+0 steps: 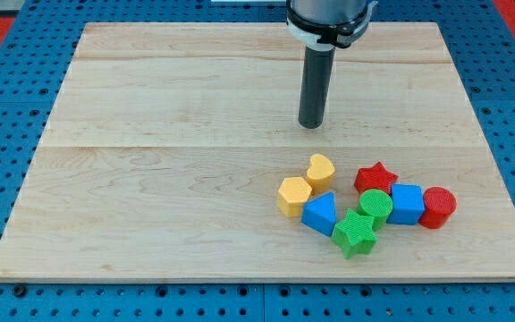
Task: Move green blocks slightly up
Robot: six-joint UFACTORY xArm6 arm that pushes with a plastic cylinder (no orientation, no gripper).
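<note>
green star (pixel 355 233), green cylinder (pixel 375 207) | hemmed by blue triangle (pixel 320 214), red star (pixel 375 177) | no gripper; my tip (pixel 310 124) well above

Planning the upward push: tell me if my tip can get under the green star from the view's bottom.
Probably yes. My tip sits above the cluster, but the board below the green star is bare. It must circle round the cluster; the yellow hexagon side looks open.

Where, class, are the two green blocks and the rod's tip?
green cylinder (pixel 375 206), camera view, its round top face
green star (pixel 355 232), camera view, its top face
my tip (pixel 310 124), camera view, its very end
</note>
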